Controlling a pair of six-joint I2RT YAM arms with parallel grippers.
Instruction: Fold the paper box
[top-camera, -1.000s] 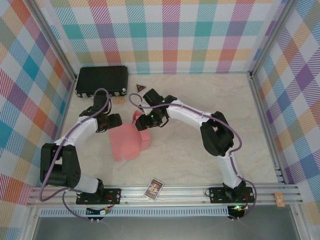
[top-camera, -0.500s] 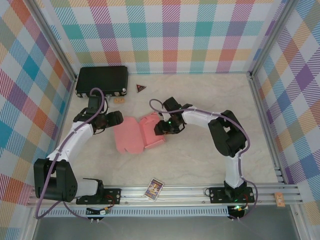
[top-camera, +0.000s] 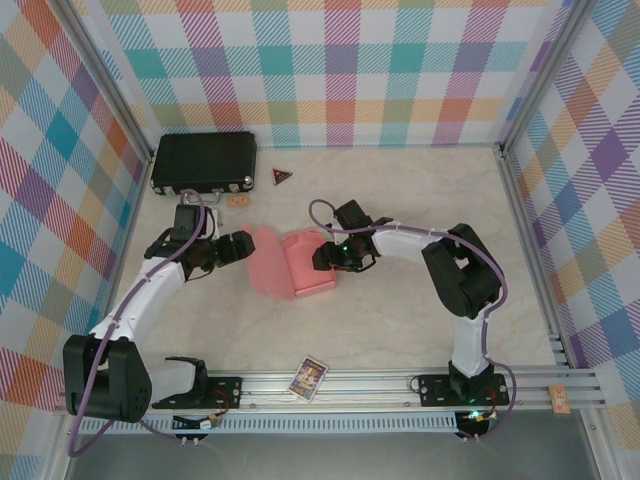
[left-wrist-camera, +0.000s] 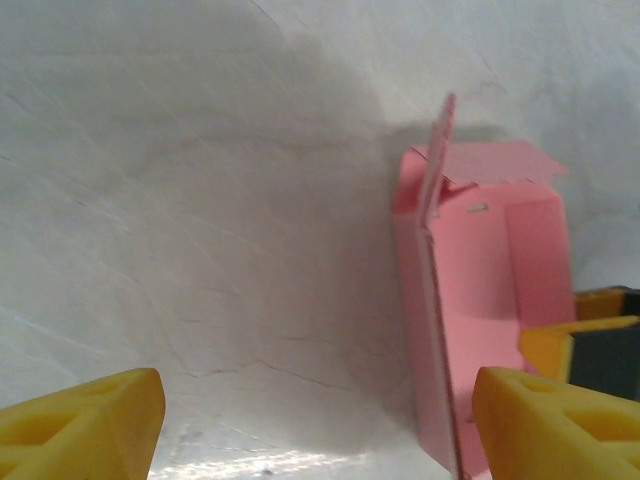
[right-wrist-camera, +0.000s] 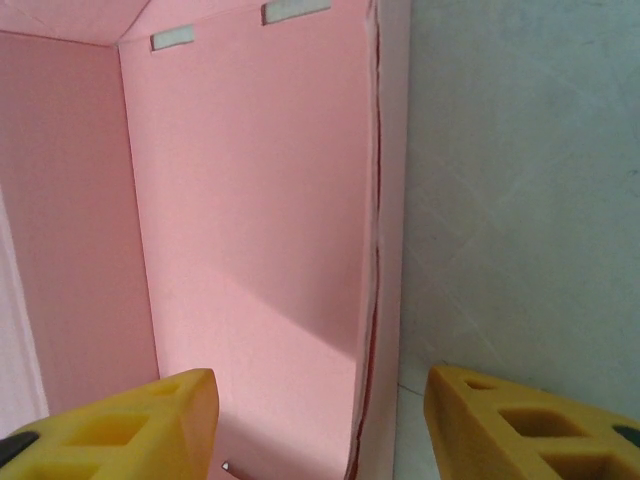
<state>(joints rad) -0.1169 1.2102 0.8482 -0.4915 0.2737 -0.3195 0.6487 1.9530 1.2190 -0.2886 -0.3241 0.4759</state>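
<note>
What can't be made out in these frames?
- Top view: the left flap of the pink thin-card paper box is blurred, so its angle is unreadable.
- Top view: the tips of the right gripper sit under its black body, so contact with the box is unclear.
- Left wrist view: the box's near end is hidden by a yellow finger of the left gripper and cut off by the bottom edge.
- Top view: the small picture card is too small to read its print.

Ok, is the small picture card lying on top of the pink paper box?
No, the small picture card lies by the metal rail at the near edge, well apart from the pink paper box.
</note>
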